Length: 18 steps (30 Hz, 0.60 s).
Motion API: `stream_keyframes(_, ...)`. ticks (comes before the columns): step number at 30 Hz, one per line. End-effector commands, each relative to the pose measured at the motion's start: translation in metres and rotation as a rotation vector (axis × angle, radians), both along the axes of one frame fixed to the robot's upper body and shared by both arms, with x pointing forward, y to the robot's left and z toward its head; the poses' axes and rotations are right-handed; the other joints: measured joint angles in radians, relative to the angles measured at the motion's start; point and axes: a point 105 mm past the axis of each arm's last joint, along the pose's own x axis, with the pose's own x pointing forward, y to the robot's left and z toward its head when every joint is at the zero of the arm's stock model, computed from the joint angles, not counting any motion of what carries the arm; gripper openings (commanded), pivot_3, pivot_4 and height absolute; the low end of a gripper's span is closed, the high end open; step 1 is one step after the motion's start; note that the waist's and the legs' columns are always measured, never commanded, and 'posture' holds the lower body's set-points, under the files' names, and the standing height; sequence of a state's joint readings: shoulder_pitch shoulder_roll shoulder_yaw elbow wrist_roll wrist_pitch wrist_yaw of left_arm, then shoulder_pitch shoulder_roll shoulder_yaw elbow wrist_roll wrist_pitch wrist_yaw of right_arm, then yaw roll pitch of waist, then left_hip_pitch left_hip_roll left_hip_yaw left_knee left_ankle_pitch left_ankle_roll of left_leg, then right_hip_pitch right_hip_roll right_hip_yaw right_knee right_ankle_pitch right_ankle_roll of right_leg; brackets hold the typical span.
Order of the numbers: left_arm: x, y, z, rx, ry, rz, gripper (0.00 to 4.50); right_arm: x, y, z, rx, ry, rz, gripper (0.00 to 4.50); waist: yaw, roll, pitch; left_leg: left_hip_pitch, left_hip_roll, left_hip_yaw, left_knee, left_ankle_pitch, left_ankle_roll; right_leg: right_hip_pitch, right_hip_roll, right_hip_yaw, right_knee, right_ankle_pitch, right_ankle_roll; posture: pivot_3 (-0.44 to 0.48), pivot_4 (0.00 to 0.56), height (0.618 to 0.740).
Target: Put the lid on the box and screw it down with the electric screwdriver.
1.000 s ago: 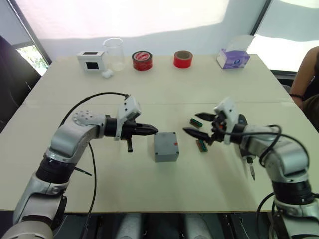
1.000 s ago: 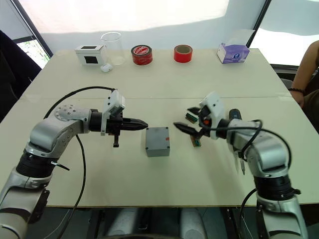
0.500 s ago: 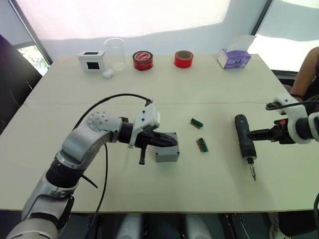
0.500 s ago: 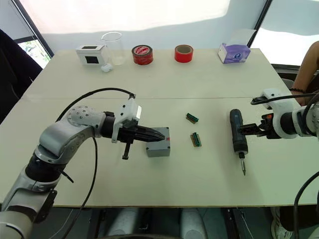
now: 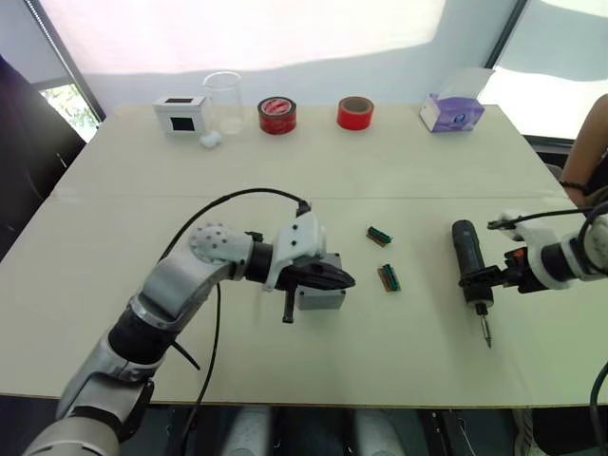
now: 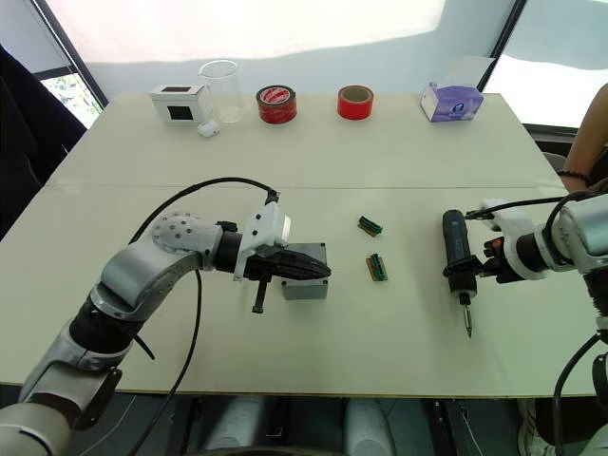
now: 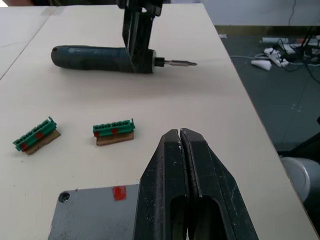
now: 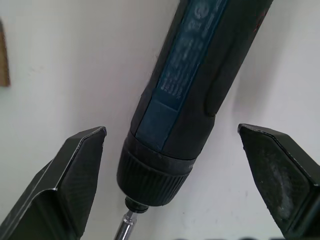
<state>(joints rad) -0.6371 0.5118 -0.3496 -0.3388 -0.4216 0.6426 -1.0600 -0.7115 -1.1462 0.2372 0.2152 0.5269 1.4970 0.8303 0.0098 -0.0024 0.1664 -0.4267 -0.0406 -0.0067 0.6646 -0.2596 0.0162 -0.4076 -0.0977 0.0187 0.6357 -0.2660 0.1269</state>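
The small grey box (image 5: 319, 300) lies mid-table; its top face (image 7: 92, 215) is flat, with a corner screw hole and a red mark. I cannot tell the lid apart from the box. My left gripper (image 5: 347, 281) is shut, its fingers (image 7: 181, 165) lying across the box's top and pointing right. The dark blue electric screwdriver (image 5: 466, 253) lies flat on the table at the right, bit toward the front edge. My right gripper (image 8: 172, 130) is open and straddles the screwdriver's bit end, with one finger (image 8: 75, 175) on each side and not touching it.
Two green connectors (image 5: 379, 234) (image 5: 388, 277) lie between box and screwdriver. Along the far edge stand a white box with a black window (image 5: 180, 114), a clear beaker (image 5: 223, 102), two red tape rolls (image 5: 277, 115) (image 5: 354, 112) and a purple tissue box (image 5: 456, 112). A person's arm (image 5: 594, 157) is at the right edge.
My left gripper has slid right, from beside the box to over its top. My right gripper swung out to the right, then closed in to straddle the screwdriver's front end.
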Motion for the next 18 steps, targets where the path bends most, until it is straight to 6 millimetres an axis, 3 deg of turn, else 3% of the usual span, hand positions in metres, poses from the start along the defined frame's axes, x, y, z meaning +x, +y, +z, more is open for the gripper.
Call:
stream_keyframes(1, -0.003, -0.001, 0.004, -0.01, -0.038, -0.001, 0.0, 0.007, 0.002, 0.006, 0.015, -0.014, -0.006, 4.43, 0.0, 0.0, 0.0, 0.0, 0.0, 0.0, 0.0, 0.0, 0.0, 0.0, 0.0, 0.0, 0.0, 0.0, 0.0, 0.0, 0.15, 0.74)
stream_keyframes(5, -0.003, 0.0, 0.001, -0.011, -0.028, 0.014, 0.0, 0.008, 0.004, -0.002, 0.014, 0.019, -0.013, 4.43, -0.002, 0.0, 0.0, 0.0, 0.0, 0.0, 0.0, 0.0, 0.0, 0.0, 0.0, 0.0, 0.0, 0.0, 0.0, 0.0, 0.15, 0.74)
stream_keyframes(8, -0.002, 0.0, 0.002, -0.02, -0.028, 0.026, 0.0, 0.01, 0.003, -0.007, -0.022, 0.023, 0.009, 3.78, 0.0, 0.0, 0.0, 0.0, 0.0, 0.0, 0.0, 0.0, 0.0, 0.0, 0.0, 0.0, 0.0, 0.0, 0.0, 0.0, 0.15, 0.74)
stream_keyframes(14, 0.003, 0.001, 0.0, -0.019, -0.023, 0.043, 0.0, 0.015, 0.002, -0.009, -0.05, 0.015, 0.034, 1.81, -0.001, 0.0, 0.0, 0.0, 0.0, 0.0, 0.001, 0.0, 0.0, 0.001, 0.001, 0.0, 0.0, 0.0, 0.0, 0.0, 0.15, 0.74)
stream_keyframes(18, 0.009, 0.005, 0.002, -0.016, -0.027, 0.061, 0.0, 0.018, 0.001, -0.004, -0.042, -0.007, 0.027, 1.8, -0.003, 0.0, 0.0, 0.0, 0.0, -0.001, 0.001, 0.0, 0.0, 0.001, 0.001, -0.001, 0.0, 0.0, 0.0, 0.0, 0.15, 0.74)
